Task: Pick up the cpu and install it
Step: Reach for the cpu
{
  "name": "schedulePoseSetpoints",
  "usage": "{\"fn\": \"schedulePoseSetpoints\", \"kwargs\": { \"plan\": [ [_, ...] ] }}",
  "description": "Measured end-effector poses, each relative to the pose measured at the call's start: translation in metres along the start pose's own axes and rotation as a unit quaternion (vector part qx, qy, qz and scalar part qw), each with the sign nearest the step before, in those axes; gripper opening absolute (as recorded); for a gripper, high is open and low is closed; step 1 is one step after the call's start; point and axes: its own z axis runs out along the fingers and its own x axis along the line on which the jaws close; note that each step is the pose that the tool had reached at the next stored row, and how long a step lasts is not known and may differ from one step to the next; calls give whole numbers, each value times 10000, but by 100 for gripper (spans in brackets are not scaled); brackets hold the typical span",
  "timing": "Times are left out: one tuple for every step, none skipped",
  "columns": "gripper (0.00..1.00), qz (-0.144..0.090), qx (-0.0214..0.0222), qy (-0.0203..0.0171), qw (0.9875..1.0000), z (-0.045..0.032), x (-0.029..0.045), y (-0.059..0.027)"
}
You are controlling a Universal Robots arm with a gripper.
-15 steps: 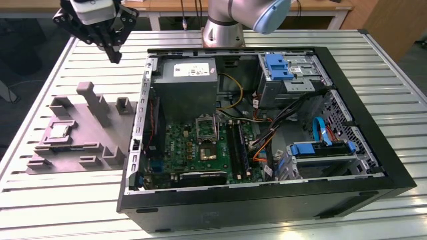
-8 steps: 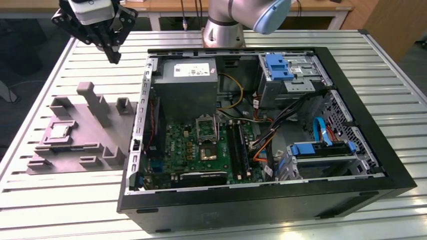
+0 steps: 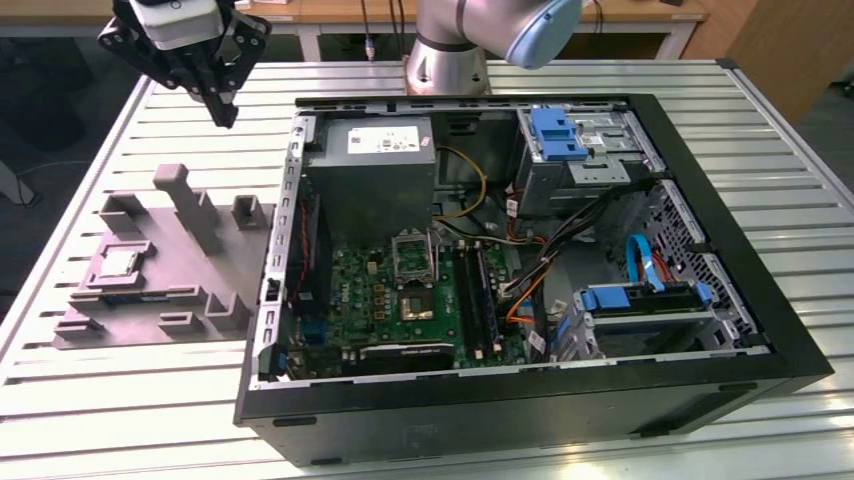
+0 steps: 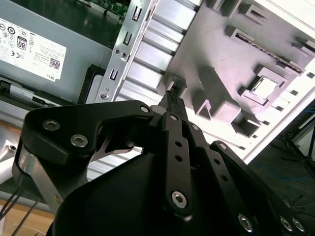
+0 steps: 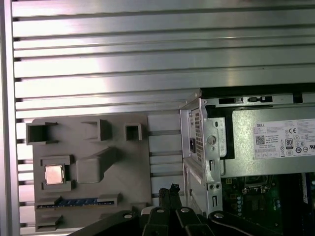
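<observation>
The cpu (image 3: 118,262) is a small silvery square lying in a recess of the grey moulded tray (image 3: 174,300), at the exterior view's left. It also shows in both wrist views as the cpu (image 5: 54,174) and the cpu (image 4: 266,87), each in its recess. My gripper (image 3: 224,112) hangs high above the slatted table beyond the tray's far edge, well apart from the cpu. Its black fingers (image 4: 172,101) are drawn together to a point, shut on nothing. Inside the open computer case (image 3: 747,390), the metal-framed socket (image 3: 414,303) sits on the green motherboard.
The case holds a grey power supply (image 3: 380,170), blue drive brackets (image 3: 558,135), and orange and blue cables. Tall blocks (image 3: 187,200) rise from the tray, and a blue-green strip (image 5: 78,201) lies in one of its slots. Bare slatted table (image 5: 147,49) lies around the tray.
</observation>
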Motion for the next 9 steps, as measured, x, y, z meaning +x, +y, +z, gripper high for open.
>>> {"fn": "schedulePoseSetpoints", "kwargs": {
  "plan": [
    [11, 0, 0, 0, 10000, 0, 4, 0],
    [11, 0, 0, 0, 10000, 0, 9, -1],
    [11, 0, 0, 0, 10000, 0, 13, -1],
    [11, 0, 0, 0, 10000, -1, 17, -1],
    [11, 0, 0, 0, 10000, -1, 20, -2],
    [11, 0, 0, 0, 10000, -1, 24, -2],
    [11, 0, 0, 0, 10000, -1, 28, -2],
    [11, 0, 0, 0, 10000, -1, 32, -2],
    [11, 0, 0, 0, 10000, -1, 36, -3]
  ]
}}
